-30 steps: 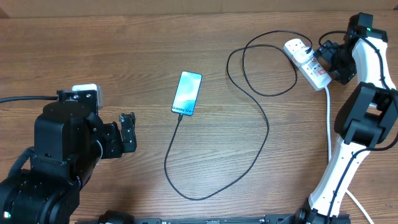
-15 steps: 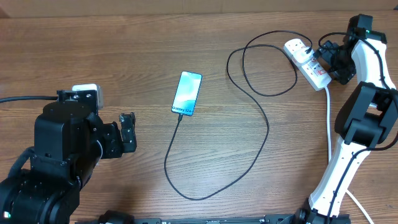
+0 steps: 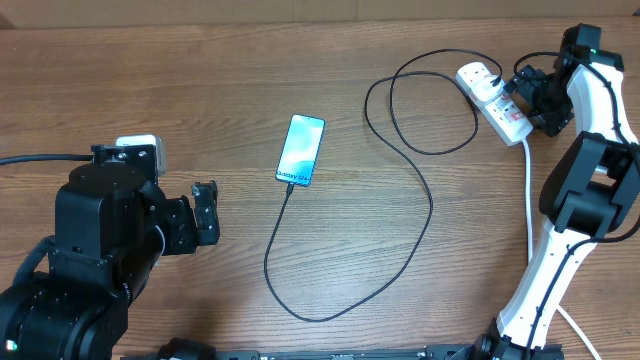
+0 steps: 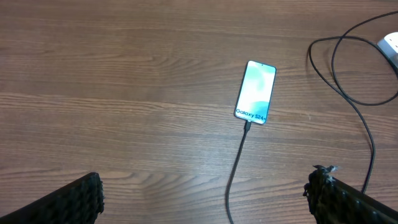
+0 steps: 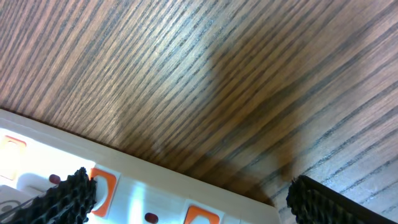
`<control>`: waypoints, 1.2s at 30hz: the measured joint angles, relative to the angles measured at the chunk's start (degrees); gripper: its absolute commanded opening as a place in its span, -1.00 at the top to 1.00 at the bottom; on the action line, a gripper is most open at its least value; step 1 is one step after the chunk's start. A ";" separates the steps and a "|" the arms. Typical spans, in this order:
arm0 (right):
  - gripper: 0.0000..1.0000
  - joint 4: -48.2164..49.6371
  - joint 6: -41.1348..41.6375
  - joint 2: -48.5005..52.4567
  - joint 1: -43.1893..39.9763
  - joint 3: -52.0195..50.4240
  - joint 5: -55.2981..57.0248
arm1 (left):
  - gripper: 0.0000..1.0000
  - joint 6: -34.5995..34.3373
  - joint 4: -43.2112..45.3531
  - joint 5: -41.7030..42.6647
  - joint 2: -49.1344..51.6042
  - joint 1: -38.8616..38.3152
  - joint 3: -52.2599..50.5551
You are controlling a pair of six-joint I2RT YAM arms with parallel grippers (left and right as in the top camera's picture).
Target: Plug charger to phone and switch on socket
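surface: brown wood-grain table (image 3: 180, 90), carrying the task gear and both arms.
phone (image 3: 301, 150): a galaxy s24, flat and screen up near mid-table, with the screen lit.
charger (image 3: 428, 215): the thin black cable leaves the phone's lower edge, sweeps a wide loop and runs up to the socket. in the left wrist view the connector tip looks seated in the phone. the plug end is too small to judge in the overhead view.
socket (image 3: 492, 98): white power strip at the far right, with its thick white cord (image 3: 528, 190) trailing toward the arm base.
left gripper (image 3: 205, 212): high at the left with fingers spread wide and nothing held. the phone lies ahead of it, well apart.
right gripper (image 3: 530, 95): just beside the strip, fingers apart and empty. in its wrist view the strip's face and orange-red markings (image 5: 102, 180) sit at the bottom edge, between the two fingertips.
step judged: the phone end looks done, so the switch is probably what remains.
risk, strip slides: an off-centre or slanted press could push the light strip along the table instead of tipping the switch.
risk, cable drag: if the strip moves, it could pull the cable taut and tug the connector or shift the phone.
risk, wrong target: several similar markings sit close together, so a finger could land on the wrong one or between them.
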 measured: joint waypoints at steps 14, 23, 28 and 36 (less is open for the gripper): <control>-1.00 -0.68 0.04 -0.07 0.02 0.00 -0.09 | -0.99 0.00 0.00 0.02 0.00 0.00 0.00; -1.00 -0.96 0.04 -0.15 0.17 0.00 0.02 | -0.99 0.00 -0.02 0.00 0.00 0.00 0.00; -1.00 -2.93 -0.22 -0.48 0.79 0.00 -0.55 | -0.99 0.00 -0.02 0.00 0.00 0.00 0.00; -1.00 -4.35 -0.28 -0.63 1.07 0.00 -0.61 | -0.98 0.00 -0.02 0.00 0.00 0.00 0.00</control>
